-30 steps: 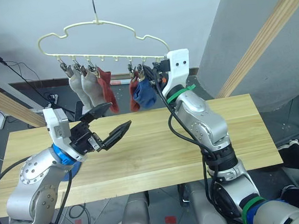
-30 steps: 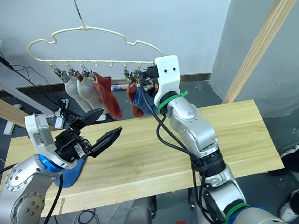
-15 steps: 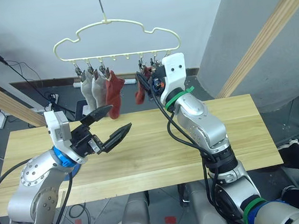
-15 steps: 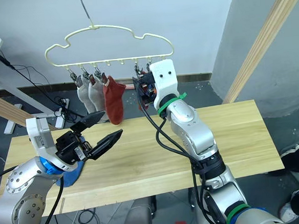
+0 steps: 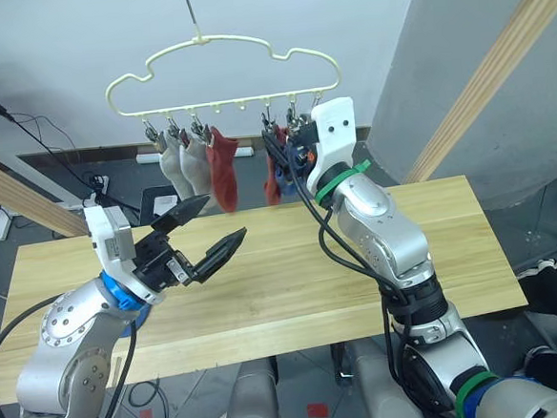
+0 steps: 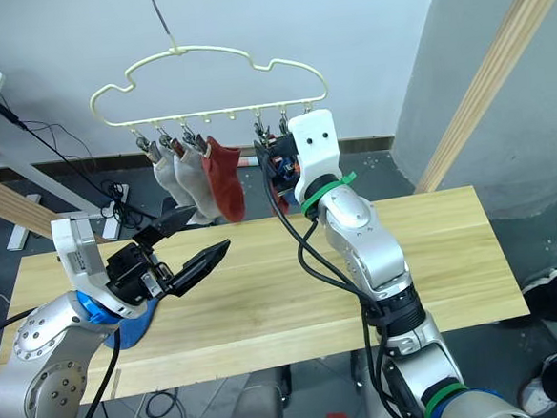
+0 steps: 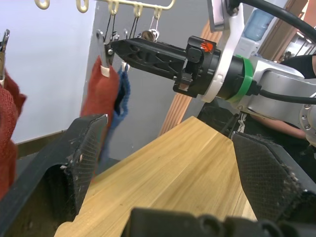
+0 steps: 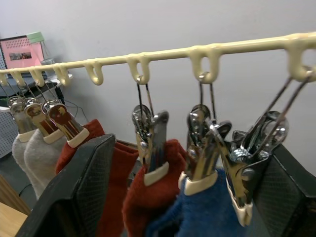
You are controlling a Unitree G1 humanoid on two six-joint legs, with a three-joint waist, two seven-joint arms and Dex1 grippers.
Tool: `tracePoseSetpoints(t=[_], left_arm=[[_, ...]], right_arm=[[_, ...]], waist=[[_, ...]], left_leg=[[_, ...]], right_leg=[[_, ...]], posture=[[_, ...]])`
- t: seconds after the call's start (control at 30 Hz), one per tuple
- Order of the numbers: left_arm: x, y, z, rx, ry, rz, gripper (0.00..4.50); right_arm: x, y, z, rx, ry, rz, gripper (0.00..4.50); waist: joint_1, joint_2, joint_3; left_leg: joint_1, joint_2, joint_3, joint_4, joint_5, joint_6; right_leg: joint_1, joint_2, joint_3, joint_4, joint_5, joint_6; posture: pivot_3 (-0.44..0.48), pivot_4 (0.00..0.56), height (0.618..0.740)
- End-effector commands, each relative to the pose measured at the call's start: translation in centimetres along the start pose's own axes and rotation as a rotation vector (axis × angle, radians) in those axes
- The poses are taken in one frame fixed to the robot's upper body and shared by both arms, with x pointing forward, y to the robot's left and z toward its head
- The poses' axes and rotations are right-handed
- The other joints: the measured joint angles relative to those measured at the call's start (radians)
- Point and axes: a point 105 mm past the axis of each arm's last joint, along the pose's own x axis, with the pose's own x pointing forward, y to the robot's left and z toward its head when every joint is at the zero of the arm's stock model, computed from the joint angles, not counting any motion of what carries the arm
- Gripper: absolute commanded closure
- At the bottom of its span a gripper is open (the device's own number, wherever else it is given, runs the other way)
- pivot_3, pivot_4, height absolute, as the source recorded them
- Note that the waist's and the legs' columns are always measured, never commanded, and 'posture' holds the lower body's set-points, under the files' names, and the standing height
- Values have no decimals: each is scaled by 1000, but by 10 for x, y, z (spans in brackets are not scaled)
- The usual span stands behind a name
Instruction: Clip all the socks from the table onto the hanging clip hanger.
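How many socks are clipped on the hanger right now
5: two grey socks and a red one at its left end, then a red and a blue by the right gripper; another may be hidden.

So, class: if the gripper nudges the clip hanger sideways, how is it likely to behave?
The clip hanger would probably swing, since it hangs from a single top hook. Its thin wire frame looks light, so even a small push could tilt it. The socks dangle loosely from the clips and would likely sway too.

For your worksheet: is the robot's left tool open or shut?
Open: the left tool has its two black fingers spread wide apart, empty, above the table.
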Motion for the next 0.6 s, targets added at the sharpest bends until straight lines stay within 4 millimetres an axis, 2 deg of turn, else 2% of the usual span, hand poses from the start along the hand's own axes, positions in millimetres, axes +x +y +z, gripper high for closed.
tracePoseSetpoints(t=[0.03,0.23,0.6], left_arm=[[4,-8,10,33,-30,-29,0],[6,-7,11,33,-33,-35,0],[8,-8,12,36,-36,-41,0]], right_arm=[[-9,2,26,53,-120,43,531],[-21,4,26,59,-124,132,531],[-20,13,25,65,-118,163,531]], waist=[[0,0,0],[0,0,0],[-2,0,0]], left_leg=[[0,0,0,0,0,0],[0,0,0,0,0,0],[0,0,0,0,0,0]], right_leg=[[0,0,0,0,0,0],[0,0,0,0,0,0],[0,0,0,0,0,0]], posture=[[71,353,740],[64,350,740],[68,344,740]])
